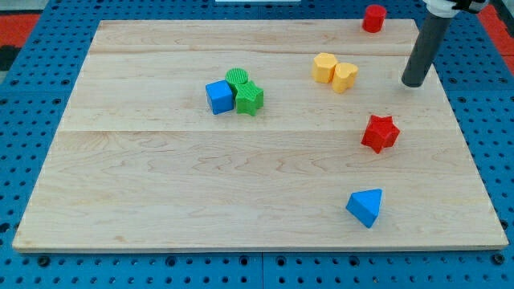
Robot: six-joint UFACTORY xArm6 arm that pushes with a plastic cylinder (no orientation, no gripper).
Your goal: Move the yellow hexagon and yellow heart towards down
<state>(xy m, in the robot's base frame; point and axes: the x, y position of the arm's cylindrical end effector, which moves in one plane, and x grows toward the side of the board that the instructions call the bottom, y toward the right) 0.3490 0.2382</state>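
Note:
The yellow hexagon [324,67] and the yellow heart [345,77] sit side by side, touching, in the upper right part of the wooden board [161,185]. My tip [414,83] rests on the board to the right of the yellow heart, a clear gap away, at about the same height in the view. The dark rod rises from it toward the view's top right.
A red star [380,133] lies below the tip. A blue triangle [365,207] is at the lower right. A red cylinder [373,18] is at the top edge. A blue cube [218,97], green cylinder [237,78] and green star [250,98] cluster at centre left.

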